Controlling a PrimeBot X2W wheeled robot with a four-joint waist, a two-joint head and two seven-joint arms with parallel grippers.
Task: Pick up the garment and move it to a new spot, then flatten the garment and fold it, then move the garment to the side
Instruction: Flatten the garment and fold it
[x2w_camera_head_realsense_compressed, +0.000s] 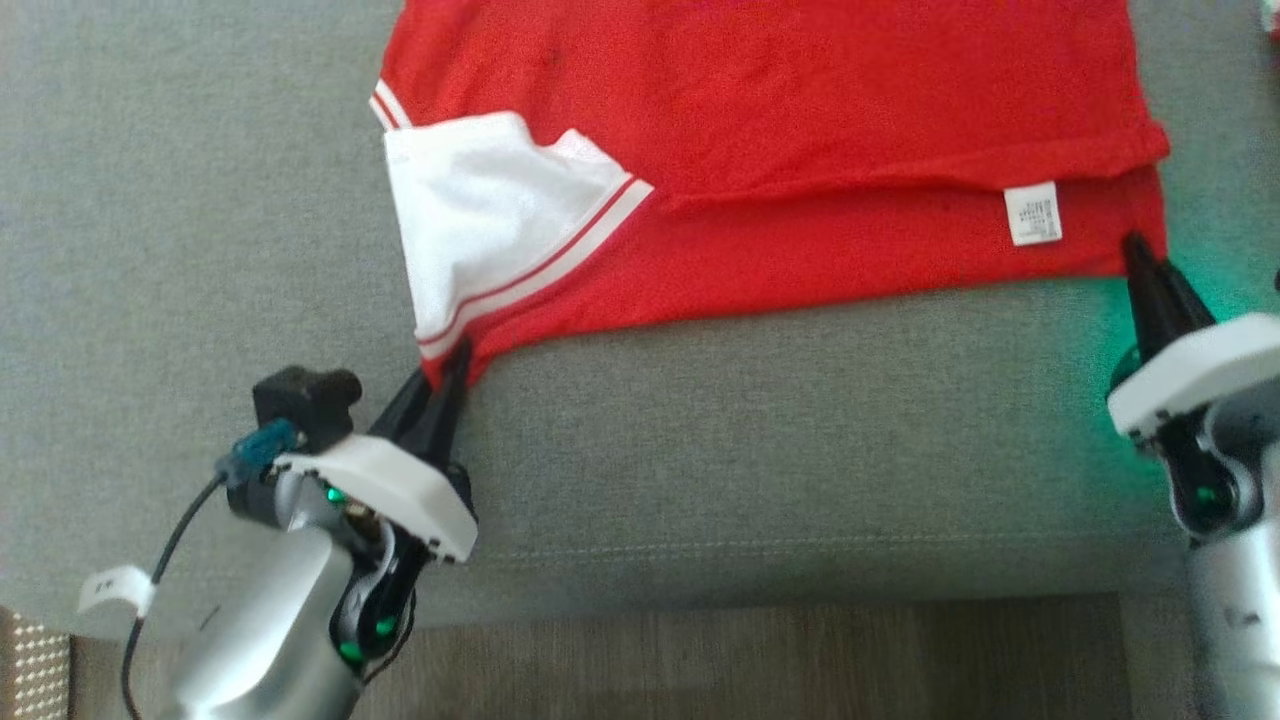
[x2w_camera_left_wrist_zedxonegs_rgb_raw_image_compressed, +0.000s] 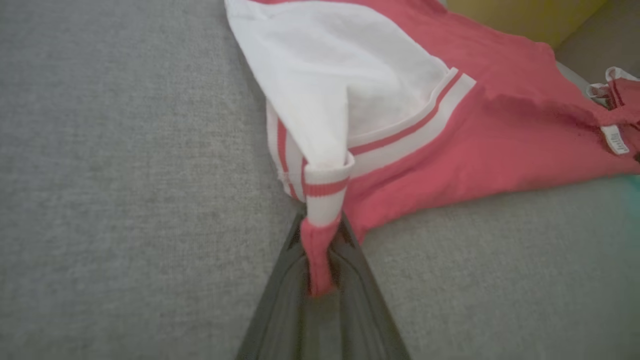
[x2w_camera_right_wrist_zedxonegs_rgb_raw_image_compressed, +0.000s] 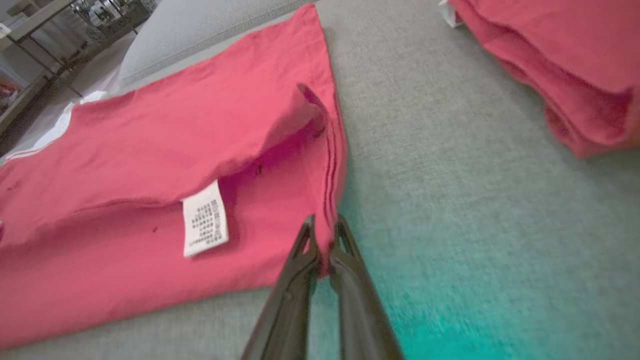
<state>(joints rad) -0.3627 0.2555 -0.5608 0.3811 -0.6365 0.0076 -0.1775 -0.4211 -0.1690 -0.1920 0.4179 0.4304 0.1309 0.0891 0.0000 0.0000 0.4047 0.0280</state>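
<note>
- I have the red T-shirt (x2w_camera_head_realsense_compressed: 800, 150) spread across the upper middle of the head view on the grey cushion (x2w_camera_head_realsense_compressed: 700, 450). Its white sleeve (x2w_camera_head_realsense_compressed: 480, 220) is folded in over the body at centre-left.
- My left gripper (x2w_camera_head_realsense_compressed: 445, 375), lower left of the head view, has its fingers pressed together on the shirt's near-left corner. In the left wrist view just a red nub below the striped cuff (x2w_camera_left_wrist_zedxonegs_rgb_raw_image_compressed: 325, 187) is squeezed between them.
- My right gripper (x2w_camera_head_realsense_compressed: 1140, 255), at the right edge, is pinching the near-right hem corner. The right wrist view shows the stitched hem caught between the tips.
- Risk: the left bite looks thin, so I think it could slip out when I lift or pull taut.
- Risk: the top layer near the right grip is flipped back. I may hold one layer only, and the fold would then come out skewed.
- Risk: the loose sleeve could bunch as I drag.
- Risk: a second red garment (x2w_camera_right_wrist_zedxonegs_rgb_raw_image_compressed: 575, 75) sits near, upper right of the right wrist view, and a wide swing might snag it.
- Writing: the white care label (x2w_camera_head_realsense_compressed: 1032, 213) inside the hem has printed lines too small to read. A small tag (x2w_camera_left_wrist_zedxonegs_rgb_raw_image_compressed: 617, 140) at the far right of the left wrist view is blurred. No brand is legible.
</note>
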